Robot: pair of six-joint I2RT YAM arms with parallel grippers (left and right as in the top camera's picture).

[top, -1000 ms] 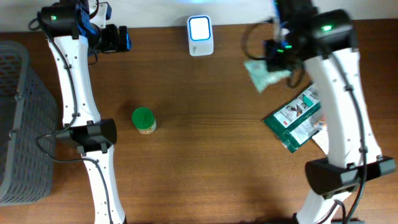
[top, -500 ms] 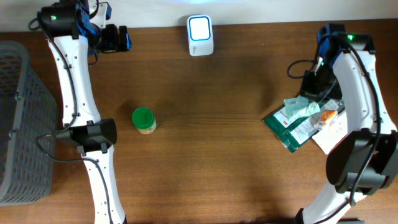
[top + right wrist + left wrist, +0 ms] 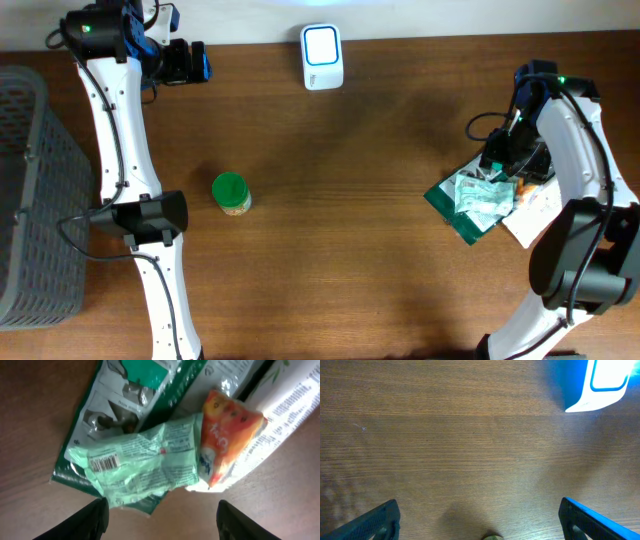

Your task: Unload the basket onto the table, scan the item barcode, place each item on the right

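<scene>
We find the barcode (image 3: 104, 463) legible only in the right wrist view. It lies face up near the left end of the pale green packet (image 3: 145, 462). From overhead the same packet is a crumpled pale patch and its print is unreadable. The packet lies at the right side of the table (image 3: 350, 250), on top of a dark green package (image 3: 130, 390). It touches an orange packet (image 3: 225, 435), which rests on a white package (image 3: 295, 410).

The right gripper (image 3: 162, 520) hangs directly above the pile with its fingers apart and nothing between them. The scanner (image 3: 322, 56) stands at the far edge, well apart from the packet, with bare wood between them. The left gripper (image 3: 480, 520) is at the far left, spread wide and empty. A green-lidded jar (image 3: 231, 192) and a grey basket (image 3: 30, 200) stand to the left.
</scene>
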